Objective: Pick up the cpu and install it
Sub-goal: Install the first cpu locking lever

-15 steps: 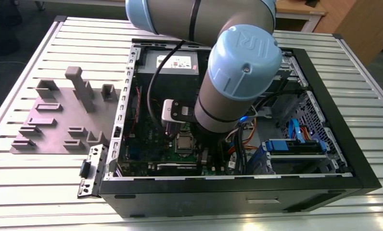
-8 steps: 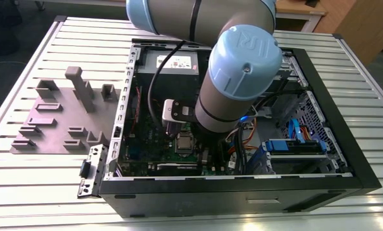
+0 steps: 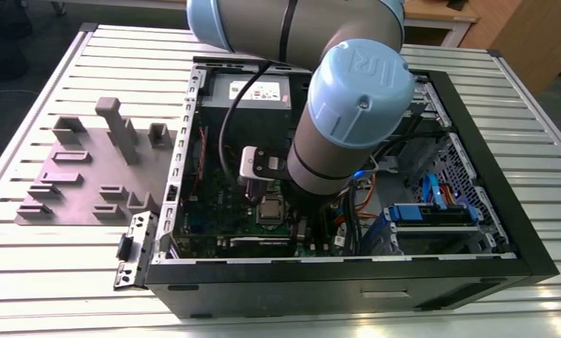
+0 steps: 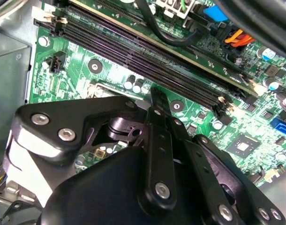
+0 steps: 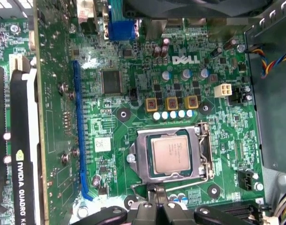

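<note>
**CPU seated in the socket, gripper poised beside it**

The cpu (image 5: 170,156) is seen in the first wrist view lying flat inside the silver socket frame (image 5: 203,154) on the green motherboard (image 5: 133,122), its metal top facing up and its edges lined up squarely with the frame. In the exterior view the same chip (image 3: 270,209) is found low inside the open computer case (image 3: 356,282), just beside the arm's wrist, with the grey parts tray (image 3: 83,176) lying well apart on the slatted table (image 3: 36,282).

The gripper (image 5: 160,193) is held just beside the socket edge, its black linkage reaching down to the board. The fingertips appear drawn together with nothing visibly pinched between them; the chip is not in their hold. In the second wrist view the gripper's body (image 4: 152,178) is seen over the board near the memory slots (image 4: 147,56).

The chip is judged to be light, rigid and thin, with a smooth metal lid that is likely slippery. Its underside and the socket contacts are judged fragile, so any hold is best taken on two opposite edges of the pale rim, kept level, with little squeeze and no sideways drag.
</note>
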